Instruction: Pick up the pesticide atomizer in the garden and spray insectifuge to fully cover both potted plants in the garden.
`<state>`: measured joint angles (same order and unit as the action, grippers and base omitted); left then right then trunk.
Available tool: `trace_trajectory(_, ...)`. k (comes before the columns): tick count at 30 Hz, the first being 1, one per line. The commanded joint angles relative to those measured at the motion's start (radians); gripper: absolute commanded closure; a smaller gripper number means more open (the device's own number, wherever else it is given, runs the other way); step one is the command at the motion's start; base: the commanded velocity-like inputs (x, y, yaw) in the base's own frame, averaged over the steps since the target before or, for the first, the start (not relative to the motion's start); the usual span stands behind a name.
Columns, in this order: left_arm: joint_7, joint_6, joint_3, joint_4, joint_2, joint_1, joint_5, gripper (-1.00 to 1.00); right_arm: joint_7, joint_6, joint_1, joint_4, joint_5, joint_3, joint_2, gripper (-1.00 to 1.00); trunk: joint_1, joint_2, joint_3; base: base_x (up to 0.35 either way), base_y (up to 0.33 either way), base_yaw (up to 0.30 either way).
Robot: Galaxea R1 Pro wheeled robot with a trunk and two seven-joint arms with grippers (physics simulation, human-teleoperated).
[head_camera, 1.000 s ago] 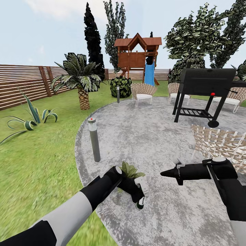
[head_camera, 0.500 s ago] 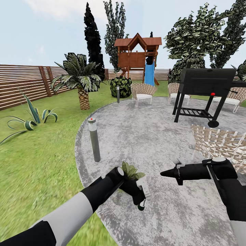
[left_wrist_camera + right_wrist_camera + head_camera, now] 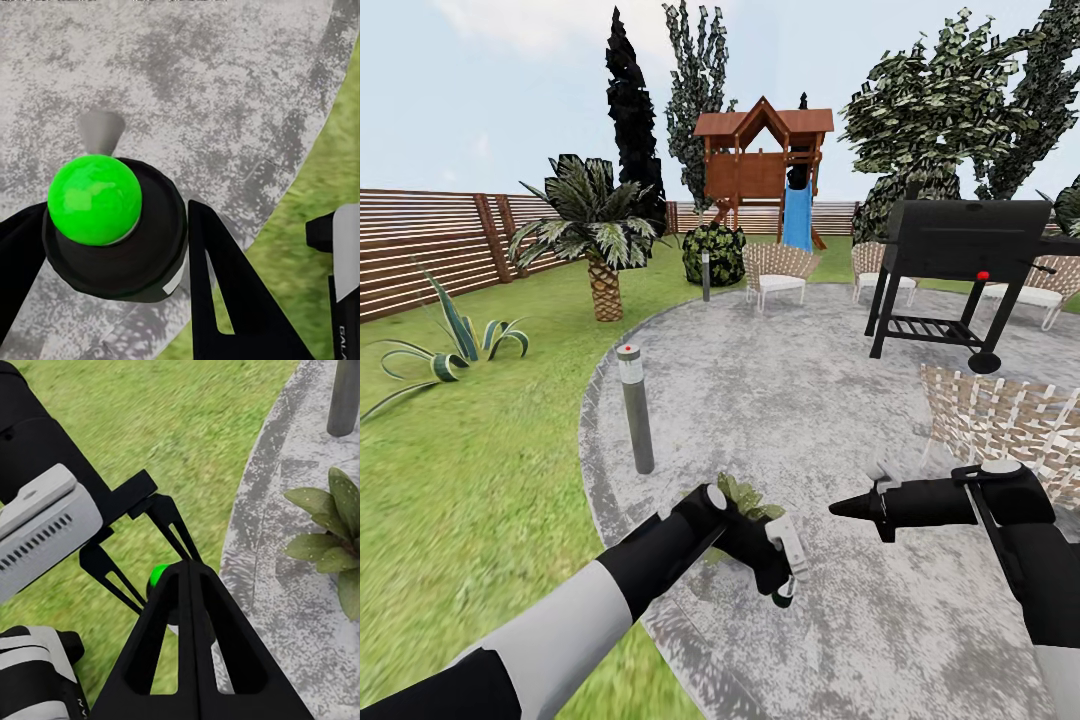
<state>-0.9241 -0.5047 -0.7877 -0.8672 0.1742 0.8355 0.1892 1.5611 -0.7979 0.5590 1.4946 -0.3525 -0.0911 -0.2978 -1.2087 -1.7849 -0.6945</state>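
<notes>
Left hand [image 3: 785, 585]: clamped round the pesticide atomizer [image 3: 112, 225], green cap between its fingers, over the patio [image 3: 810, 400].
Potted plant [image 3: 745, 497]: just behind that hand.
Right hand [image 3: 840, 508]: fingers pressed together, empty.

We count two robot arms, the left arm [image 3: 600, 600] and the right arm [image 3: 1040, 570]. There is one pesticide atomizer [image 3: 112, 225] and one potted plant [image 3: 745, 498] on the patio. We see two grey bollard lamps, the near one [image 3: 634, 408] and the far one [image 3: 706, 275]. There is one palm [image 3: 598, 235], one agave [image 3: 455, 340], one black grill [image 3: 965, 270], one wooden playhouse [image 3: 760, 165] and four woven chairs: [image 3: 778, 272], [image 3: 878, 268], [image 3: 1045, 285], [image 3: 1000, 415].
</notes>
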Motion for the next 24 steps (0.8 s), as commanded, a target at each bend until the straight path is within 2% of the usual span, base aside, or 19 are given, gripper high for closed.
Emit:
trace_trajectory(1, -0.005, -0.006, 0.001, -0.002, 0.000, 0.001, 0.006, 1.00, 0.010, -0.011, 0.001, 0.001, -0.009, -0.001, 0.000, 1.00, 0.000, -0.001, -0.001, 0.000, 0.000, 0.000)
trace_trajectory(7, -0.004, -0.006, 0.003, -0.008, 0.000, 0.001, 0.006, 1.00, 0.010, -0.011, 0.001, 0.001, -0.009, -0.001, 0.000, 1.00, 0.000, -0.001, -0.001, 0.000, 0.000, 0.000)
trace_trajectory(11, -0.004, -0.007, 0.003, -0.053, 0.000, 0.001, 0.005, 1.00, 0.010, -0.011, 0.001, 0.001, -0.009, 0.000, 0.000, 1.00, 0.000, -0.001, -0.001, 0.000, 0.000, 0.000)
trace_trajectory(24, -0.001, -0.008, 0.004, -0.059, 0.000, 0.001, 0.006, 1.00, 0.010, -0.011, 0.001, 0.001, -0.009, 0.001, 0.011, 1.00, 0.000, -0.001, -0.001, 0.000, 0.000, 0.000)
